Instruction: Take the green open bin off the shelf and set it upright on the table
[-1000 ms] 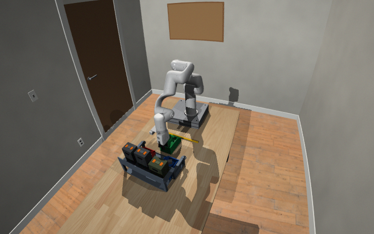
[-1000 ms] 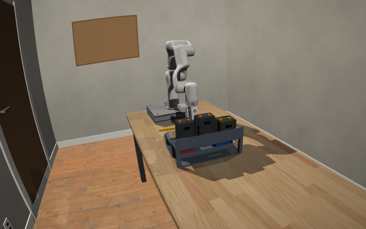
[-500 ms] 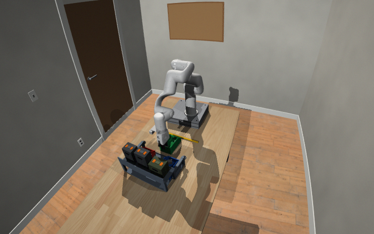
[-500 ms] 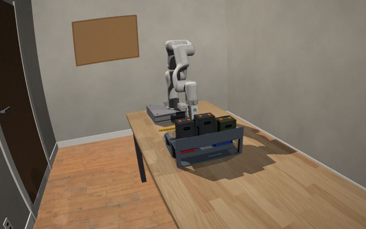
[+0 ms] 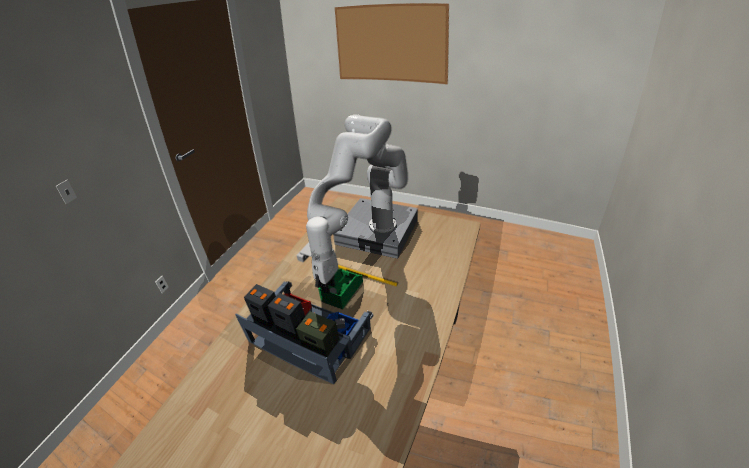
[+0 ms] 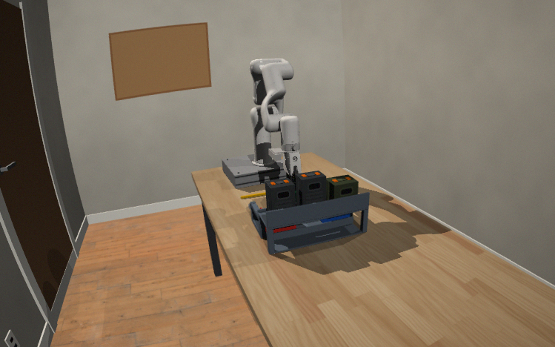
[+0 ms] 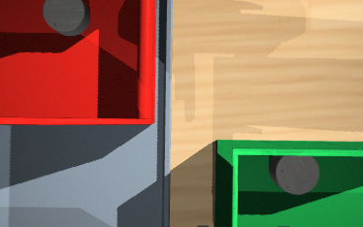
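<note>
The scene is viewed obliquely from high above by the top view and from lower down by the exterior view; both are faced toward the arm (image 5: 342, 157) (image 6: 290, 129) across the shelf (image 5: 292, 349) (image 6: 318, 210). The red bin (image 7: 147, 73) is seen from above, close up, by the wrist view.

Moderately dim light; hard-edged shadows across table (image 5: 190, 419) (image 6: 399, 302) (image 7: 271, 97); left wall (image 5: 45, 104) (image 6: 61, 181) darkest.
</note>
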`<control>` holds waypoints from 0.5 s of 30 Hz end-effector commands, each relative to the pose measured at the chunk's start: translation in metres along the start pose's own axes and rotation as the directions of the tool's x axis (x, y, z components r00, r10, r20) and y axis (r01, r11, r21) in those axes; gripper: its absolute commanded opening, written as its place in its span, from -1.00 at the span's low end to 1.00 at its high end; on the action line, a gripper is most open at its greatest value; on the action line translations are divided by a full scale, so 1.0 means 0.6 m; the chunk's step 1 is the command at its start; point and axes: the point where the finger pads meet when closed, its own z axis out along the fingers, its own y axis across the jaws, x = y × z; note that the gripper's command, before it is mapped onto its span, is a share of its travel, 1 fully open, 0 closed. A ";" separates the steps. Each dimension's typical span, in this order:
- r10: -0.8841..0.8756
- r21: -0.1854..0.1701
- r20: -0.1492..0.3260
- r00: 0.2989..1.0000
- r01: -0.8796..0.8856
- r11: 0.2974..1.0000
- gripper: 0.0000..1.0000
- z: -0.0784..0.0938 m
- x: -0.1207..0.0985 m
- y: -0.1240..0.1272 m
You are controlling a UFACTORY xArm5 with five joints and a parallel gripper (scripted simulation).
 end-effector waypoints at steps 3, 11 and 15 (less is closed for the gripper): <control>0.000 0.003 0.004 1.000 0.000 1.000 -0.32 -0.027 0.000 -0.002; 0.000 0.003 0.004 1.000 0.000 1.000 -0.32 -0.038 0.000 -0.002; 0.000 0.003 0.004 1.000 0.000 1.000 -0.32 -0.038 0.000 -0.002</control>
